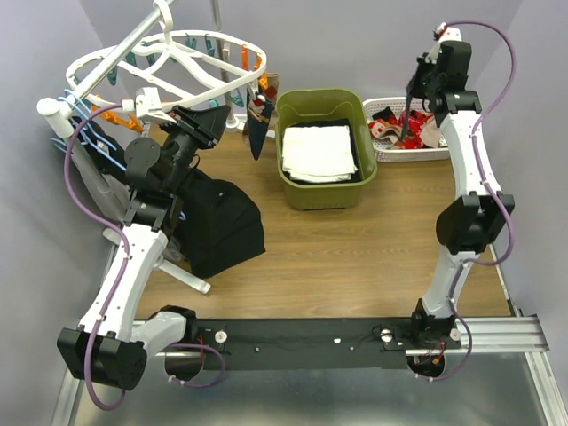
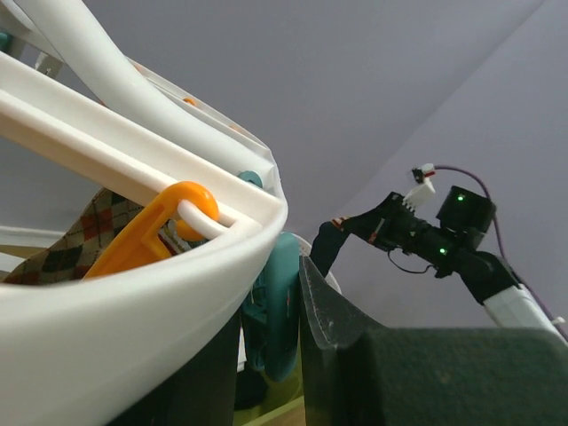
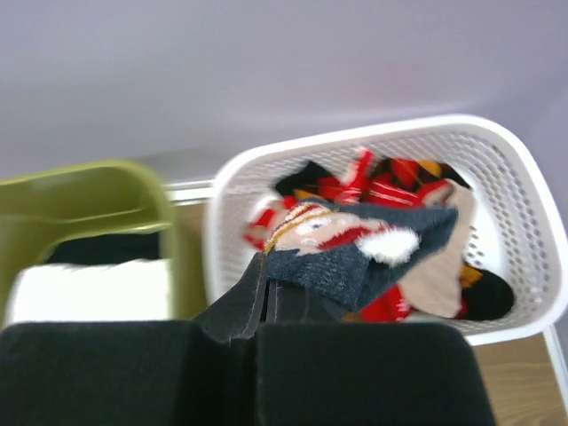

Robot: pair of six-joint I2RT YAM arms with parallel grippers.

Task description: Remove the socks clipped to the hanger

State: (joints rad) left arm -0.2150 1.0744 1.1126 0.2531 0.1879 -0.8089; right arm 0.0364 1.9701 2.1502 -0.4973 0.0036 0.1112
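Observation:
The white oval hanger (image 1: 82, 59) stands at the back left, with a few socks (image 1: 259, 120) still hanging from its right rim. My left gripper (image 1: 213, 115) is up at that rim. In the left wrist view its jaws (image 2: 271, 328) are shut on a teal clip (image 2: 280, 311) under the hanger's rim (image 2: 133, 328). An orange clip (image 2: 142, 235) and an argyle sock (image 2: 75, 244) are beside it. My right gripper (image 1: 411, 102) is shut on a dark sock (image 3: 355, 257) with a red and white figure. It holds the sock above the white mesh basket (image 3: 532, 231).
The basket (image 1: 377, 153) at the back right holds several red, beige and black socks. A green bin (image 1: 297, 191) with a folded white cloth (image 1: 318, 153) stands mid-back. A large black garment (image 1: 217, 222) hangs below the hanger. The hanger's stand foot (image 1: 182, 277) is on the table.

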